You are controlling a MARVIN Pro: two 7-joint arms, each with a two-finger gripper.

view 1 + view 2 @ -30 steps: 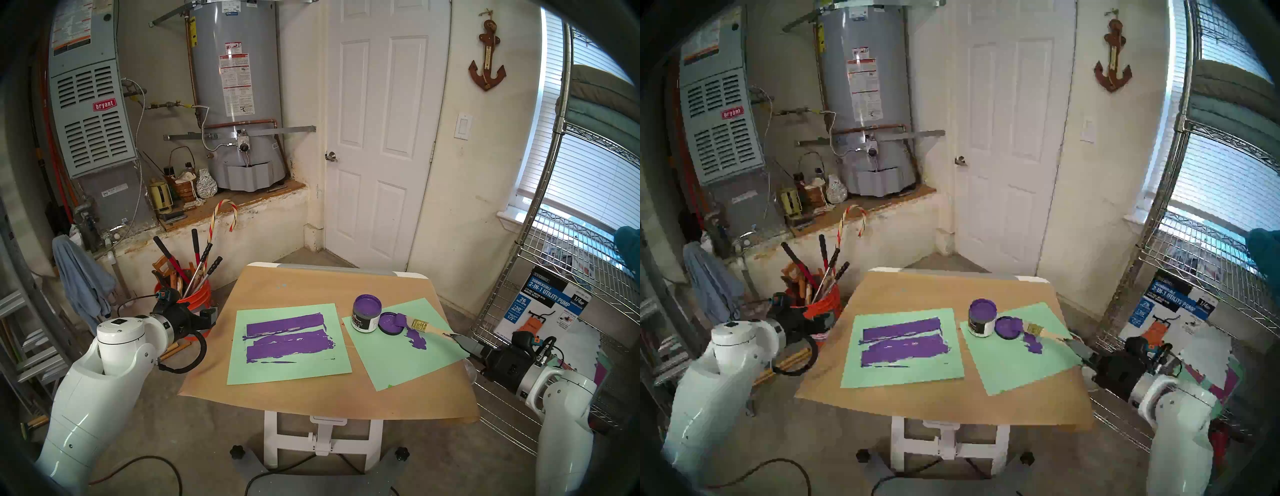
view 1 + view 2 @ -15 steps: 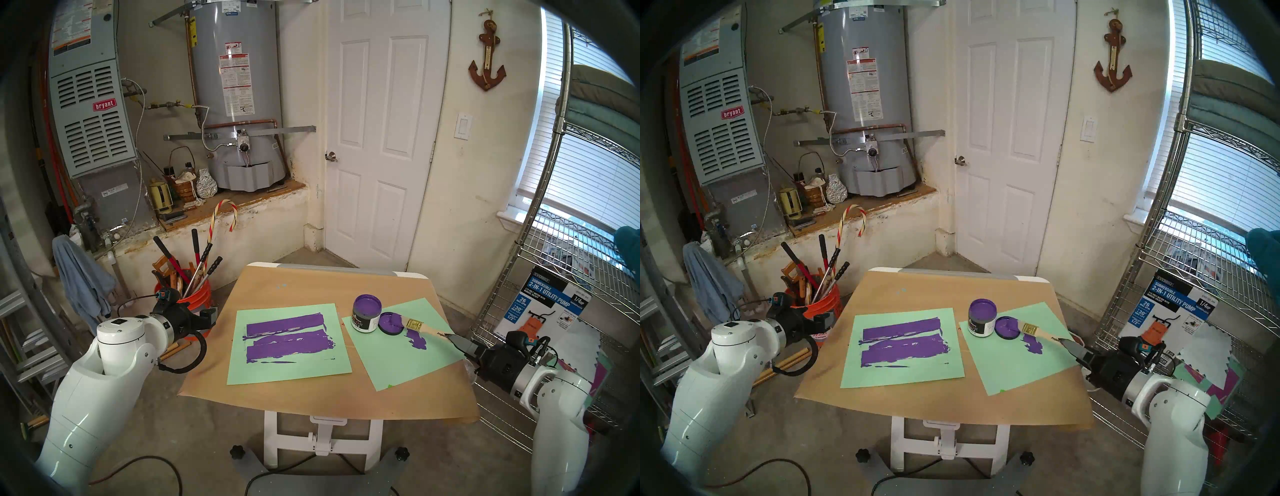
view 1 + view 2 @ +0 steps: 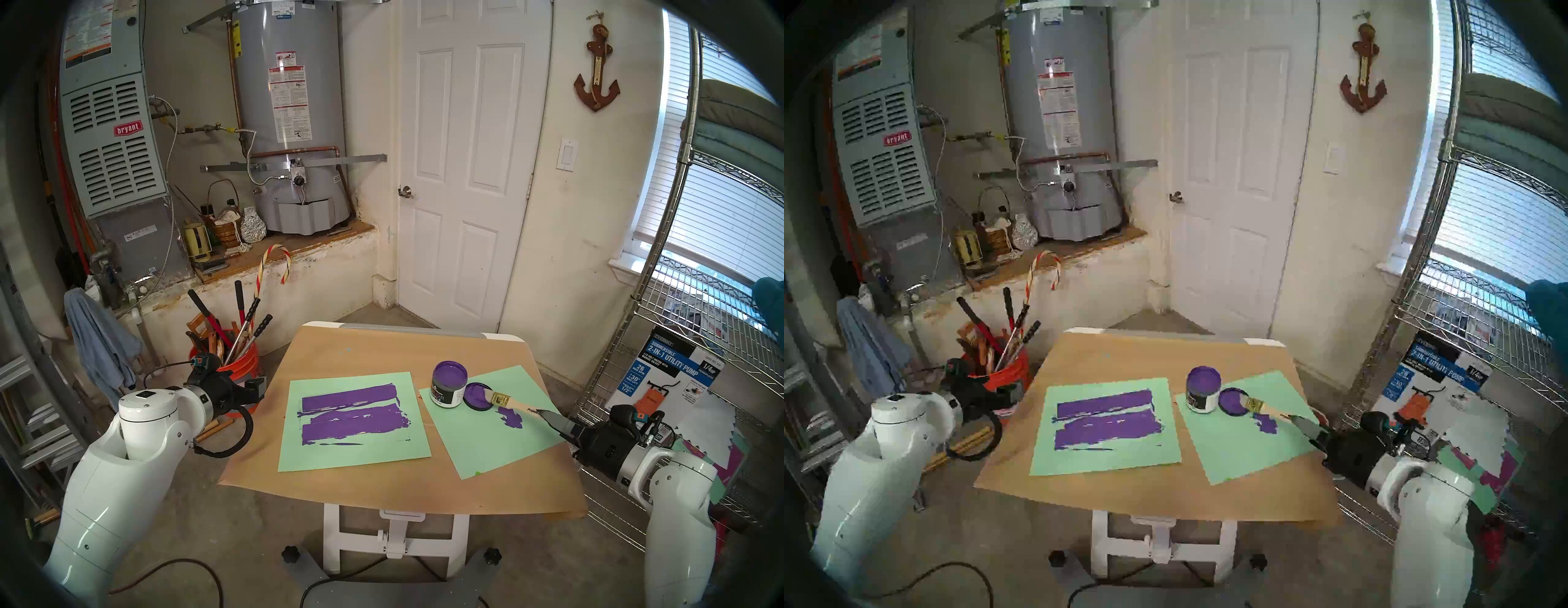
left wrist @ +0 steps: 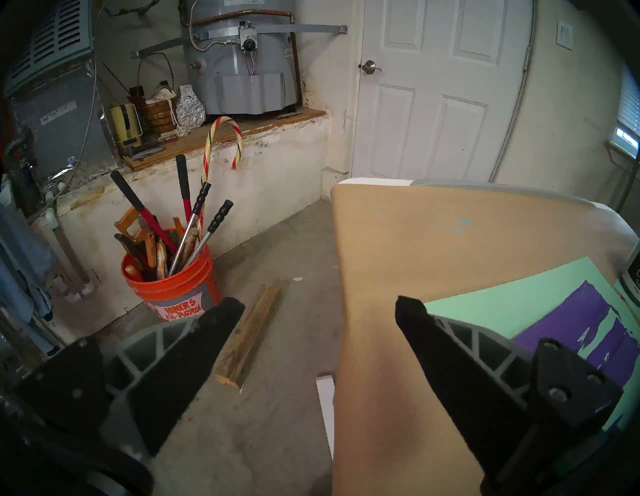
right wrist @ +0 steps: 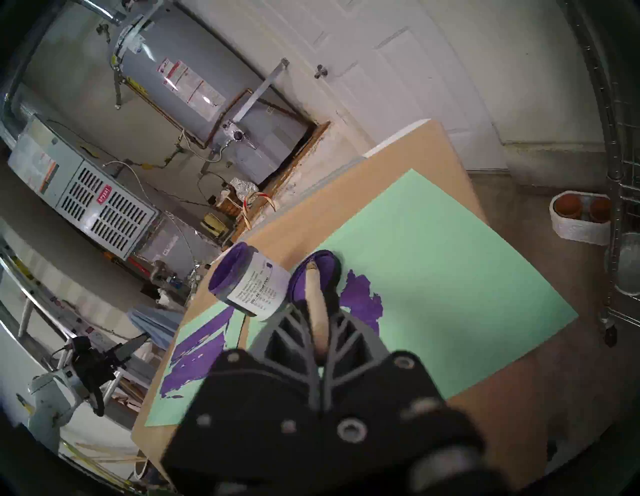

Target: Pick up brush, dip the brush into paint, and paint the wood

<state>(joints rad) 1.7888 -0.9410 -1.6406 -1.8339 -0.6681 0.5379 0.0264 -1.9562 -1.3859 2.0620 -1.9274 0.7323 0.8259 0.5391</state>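
My right gripper [image 3: 546, 415] is shut on the end of the brush's [image 3: 507, 401] pale handle, low over the right green sheet. The gold ferrule points left and the bristles rest on the flat black lid [image 3: 476, 398], which is smeared purple. Just left of the lid stands the open jar of purple paint [image 3: 449, 383], also in the right wrist view [image 5: 247, 284]. The wood seems to be the straight-edged purple strip [image 3: 350, 397] at the top of the painted patch on the left green sheet. My left gripper [image 4: 320, 304] hangs open and empty off the table's left edge.
Brown paper covers the table [image 3: 382, 484]. A purple smear [image 3: 511, 418] marks the right green sheet under the brush. An orange bucket of tools [image 3: 244, 361] and a wood block on the floor [image 4: 247, 332] are at the left. A wire shelf [image 3: 662, 322] stands close on the right.
My right gripper has slid left with the brush, carrying the ferrule and bristles farther over the black lid, toward the jar. The left arm has not moved.
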